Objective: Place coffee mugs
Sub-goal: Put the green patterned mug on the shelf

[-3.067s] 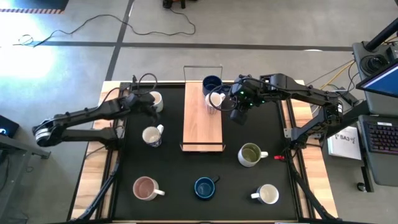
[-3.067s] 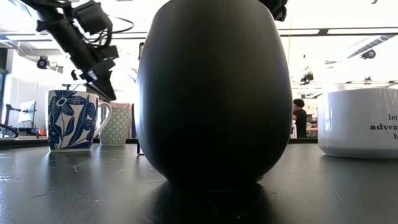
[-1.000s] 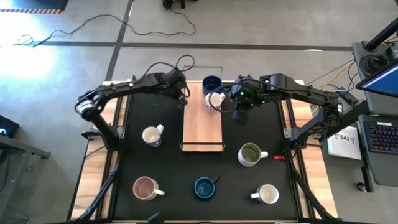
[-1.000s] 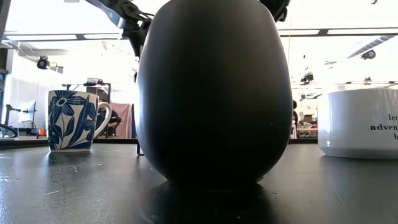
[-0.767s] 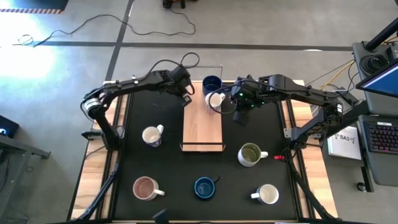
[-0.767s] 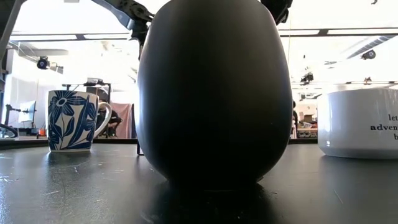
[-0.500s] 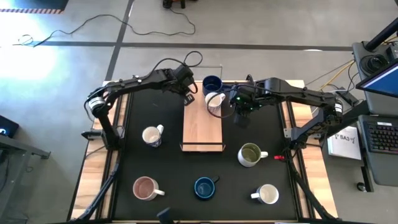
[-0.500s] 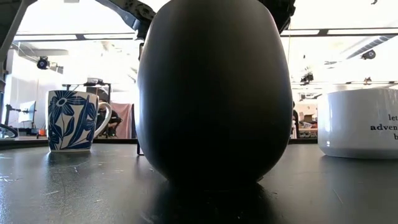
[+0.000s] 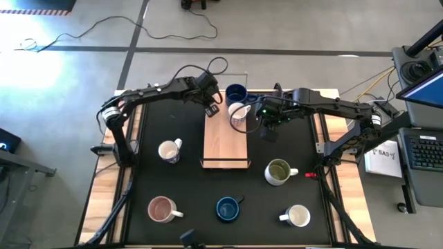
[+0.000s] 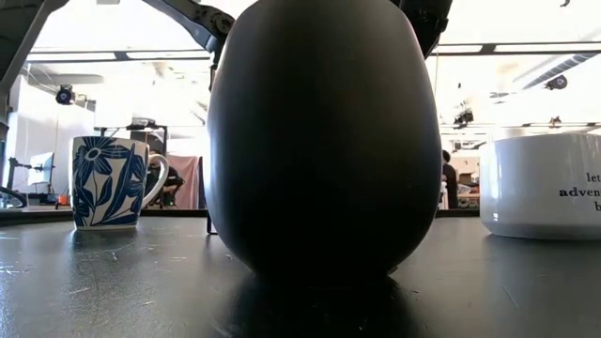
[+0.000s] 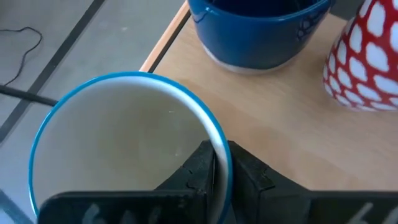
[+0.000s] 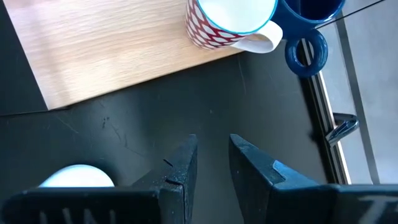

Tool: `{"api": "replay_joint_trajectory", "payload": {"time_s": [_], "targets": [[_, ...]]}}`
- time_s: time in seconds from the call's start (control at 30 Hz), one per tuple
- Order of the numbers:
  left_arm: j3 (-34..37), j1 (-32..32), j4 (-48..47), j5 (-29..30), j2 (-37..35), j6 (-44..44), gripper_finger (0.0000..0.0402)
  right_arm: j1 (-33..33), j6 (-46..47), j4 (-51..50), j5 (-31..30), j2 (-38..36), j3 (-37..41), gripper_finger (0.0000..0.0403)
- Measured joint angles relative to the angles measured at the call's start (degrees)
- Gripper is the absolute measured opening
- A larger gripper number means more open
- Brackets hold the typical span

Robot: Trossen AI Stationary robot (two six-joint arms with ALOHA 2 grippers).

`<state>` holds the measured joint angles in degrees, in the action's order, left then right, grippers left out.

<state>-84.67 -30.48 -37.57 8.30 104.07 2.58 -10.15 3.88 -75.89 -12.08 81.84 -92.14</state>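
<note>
Left claw [image 11: 221, 163] pinching blue-rimmed mug [image 11: 124, 149] over wooden tray [image 11: 273, 130]

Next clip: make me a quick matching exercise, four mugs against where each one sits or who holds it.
Mugs:
1. blue-rimmed mug
2. red-patterned mug
3. dark blue mug
4. olive green mug

Places:
A. far end of the wooden tray
B. on the black mat, right of the tray
C. rim pinched by the left gripper
D. on the tray, nearest the right gripper

Pairs: 1-C, 2-D, 3-A, 4-B
</note>
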Motion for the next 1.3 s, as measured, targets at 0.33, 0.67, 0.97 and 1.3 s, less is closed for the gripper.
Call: {"api": "replay_joint_trajectory", "payload": {"time_s": [0.33,0.67,0.97,1.3], "targets": [[0.0,0.0,4.8,-0.4,0.8,0.0,0.0034,0.0,0.0,0.1,0.0,0.0,0.0,0.0075],[-0.8,0.1,6.3,-2.1,0.9,1.4,0.0035,0.0,0.0,0.3,0.0,0.0,0.0,0.0084],[-0.9,0.2,8.6,-2.3,3.0,1.6,0.0036,0.0,0.1,0.3,0.0,-0.1,0.0,0.0077],[-0.8,0.1,11.7,-2.4,3.6,2.7,0.0036,0.0,0.1,0.3,0.0,-0.1,0.0,0.0084]]}}
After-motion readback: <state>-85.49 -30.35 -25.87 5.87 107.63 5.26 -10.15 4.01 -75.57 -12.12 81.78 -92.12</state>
